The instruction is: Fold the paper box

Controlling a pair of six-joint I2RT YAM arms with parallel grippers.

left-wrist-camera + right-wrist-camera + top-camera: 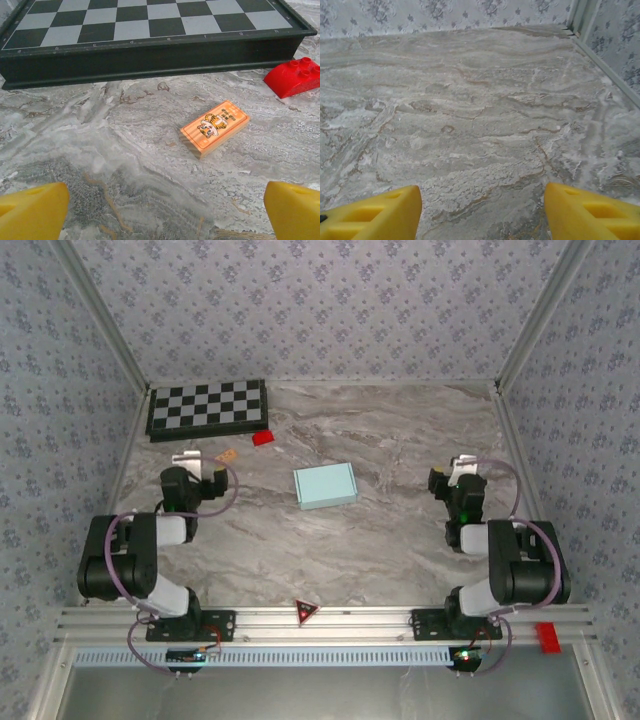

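Observation:
The paper box (325,485) is a small pale cyan rectangular box lying flat in the middle of the marble table, with neither arm touching it. My left gripper (190,462) rests at the left, well away from the box, and stands open over bare table (165,220) with nothing between its yellow fingers (32,212). My right gripper (462,472) sits at the right, also apart from the box. It is open (482,215), and only marble shows between its yellow fingers (592,212).
A black-and-white checkerboard (208,407) lies at the back left, seen close ahead of the left gripper (150,30). A small red block (263,437) sits beside it. An orange tiger-printed wooden tile (215,127) lies just beyond the left gripper. Patterned walls enclose the table.

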